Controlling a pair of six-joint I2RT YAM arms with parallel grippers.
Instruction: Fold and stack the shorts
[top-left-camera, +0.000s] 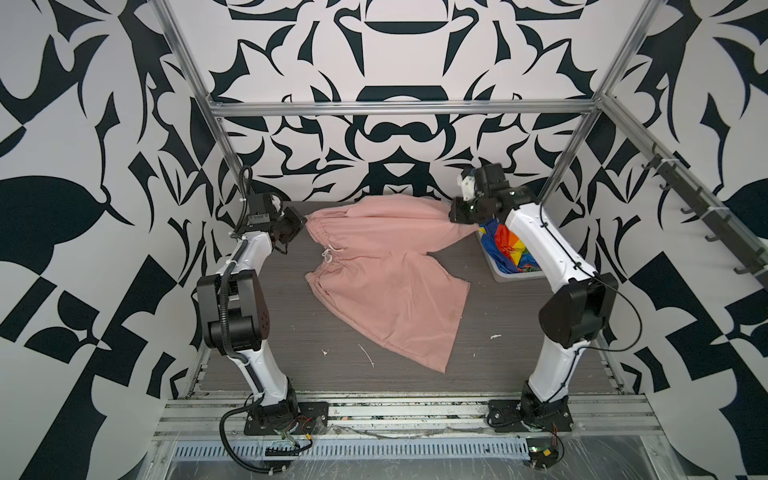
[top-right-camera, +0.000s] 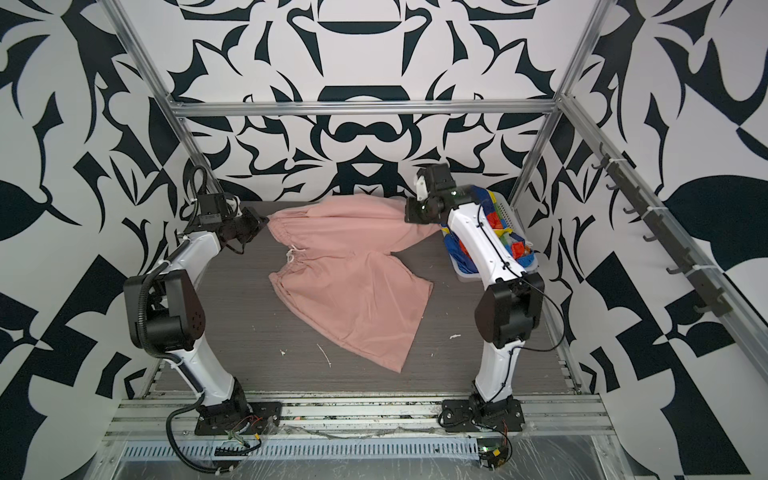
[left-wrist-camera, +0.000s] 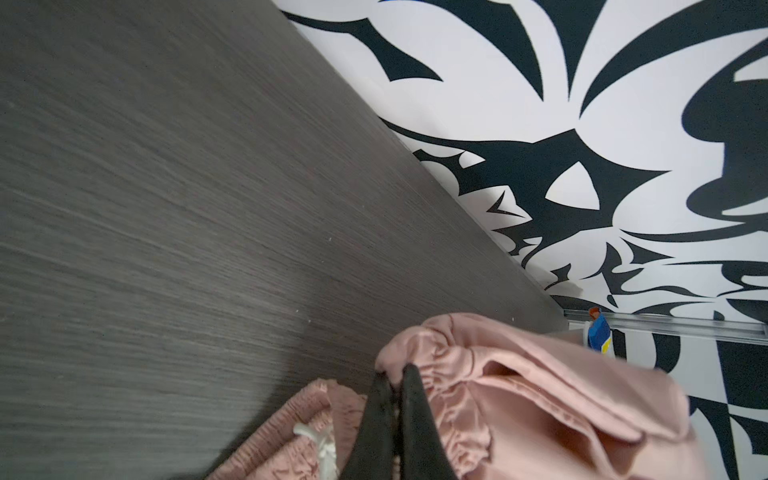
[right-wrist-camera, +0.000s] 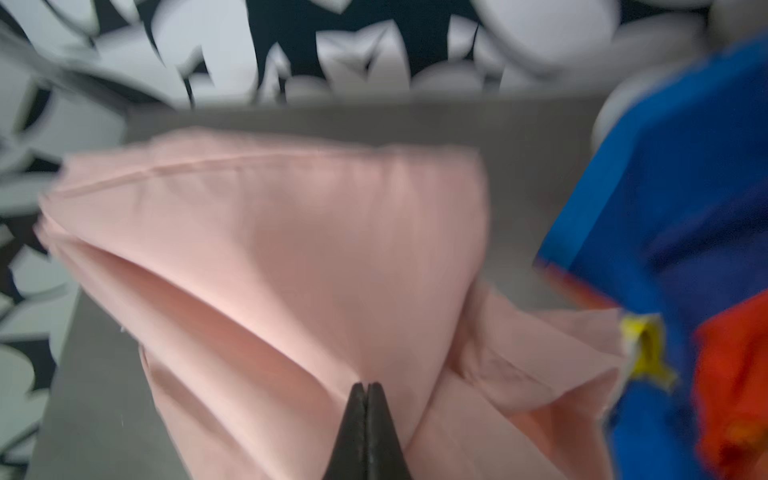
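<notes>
Early going: the pink shorts (top-left-camera: 386, 286) lie spread on the table (top-left-camera: 282, 332), not yet folded, with the far leg raised between both arms. The left gripper (left-wrist-camera: 395, 372) is clamped on the waistband corner and the right gripper (right-wrist-camera: 366, 388) is pinched on the far leg's hem, likely starting fold 1. The rainbow shorts (top-left-camera: 509, 245) sit crumpled in the basket (top-left-camera: 498, 272); no 3rd pair shows. 0 of 3 are stacked.
</notes>
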